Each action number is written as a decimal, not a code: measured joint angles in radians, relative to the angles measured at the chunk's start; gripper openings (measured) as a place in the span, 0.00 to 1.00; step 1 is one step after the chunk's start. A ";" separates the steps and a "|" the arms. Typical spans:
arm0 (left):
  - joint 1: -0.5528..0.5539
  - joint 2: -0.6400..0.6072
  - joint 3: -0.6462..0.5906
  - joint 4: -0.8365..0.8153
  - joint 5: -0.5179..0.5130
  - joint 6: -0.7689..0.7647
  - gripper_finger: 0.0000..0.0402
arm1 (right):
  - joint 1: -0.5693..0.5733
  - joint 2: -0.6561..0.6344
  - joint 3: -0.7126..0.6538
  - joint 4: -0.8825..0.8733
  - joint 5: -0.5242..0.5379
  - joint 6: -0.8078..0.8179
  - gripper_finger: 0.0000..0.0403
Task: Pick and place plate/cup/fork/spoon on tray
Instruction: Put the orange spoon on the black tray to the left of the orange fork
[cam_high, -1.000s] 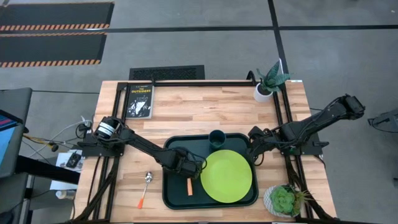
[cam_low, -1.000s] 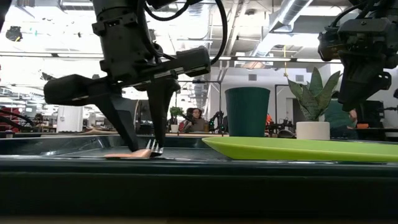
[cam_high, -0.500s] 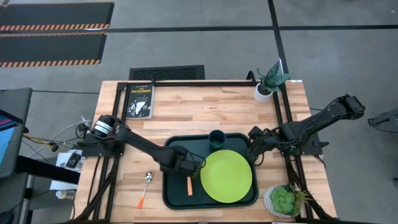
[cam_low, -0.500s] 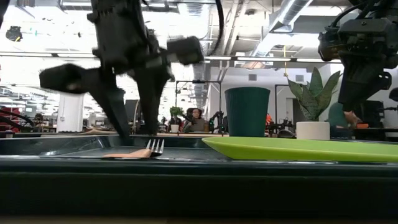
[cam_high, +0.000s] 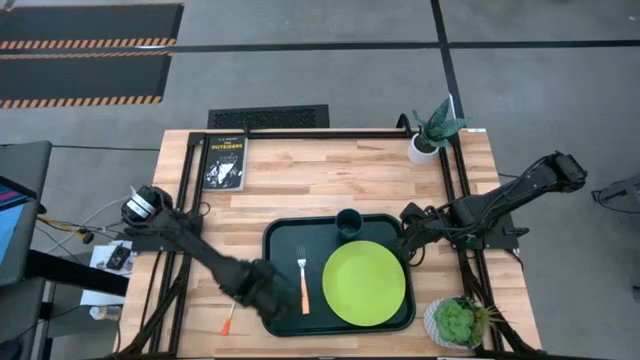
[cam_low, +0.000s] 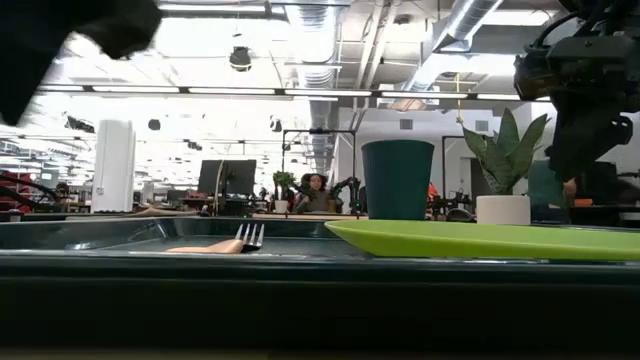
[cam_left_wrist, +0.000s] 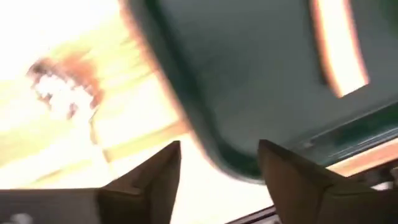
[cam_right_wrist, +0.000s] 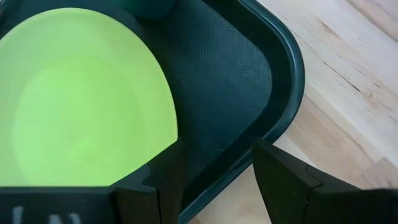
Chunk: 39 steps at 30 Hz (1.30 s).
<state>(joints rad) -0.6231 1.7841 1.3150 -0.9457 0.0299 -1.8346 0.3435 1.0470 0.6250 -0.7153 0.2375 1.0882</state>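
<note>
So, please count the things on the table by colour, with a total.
Dark green: 2, tray, cup
Lime green: 1, plate
Orange-handled: 2, fork, spoon
Black: 1, book
White-potted: 2, plants
Total: 8

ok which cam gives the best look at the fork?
High view: the whole fork shows, tines to handle, lying in the tray left of the plate. Low view shows it edge-on; left wrist only a blurred handle; right wrist nothing.

Lime-green plate (cam_high: 364, 283) – dark green tray (cam_high: 282, 238), teal cup (cam_high: 349, 221)
</note>
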 joint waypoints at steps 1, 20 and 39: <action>-0.019 0.000 -0.002 -0.016 -0.001 -0.032 0.56 | 0.000 0.000 0.000 -0.001 0.000 0.000 0.51; -0.156 0.001 -0.212 0.040 -0.007 -0.245 0.59 | -0.052 0.000 0.000 0.005 -0.027 -0.051 0.51; -0.129 -0.008 -0.336 0.182 0.050 -0.132 0.55 | -0.052 0.000 0.000 0.004 -0.030 -0.051 0.51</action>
<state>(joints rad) -0.7519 1.7763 0.9791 -0.7632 0.0795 -1.9668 0.2916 1.0470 0.6250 -0.7112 0.2073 1.0375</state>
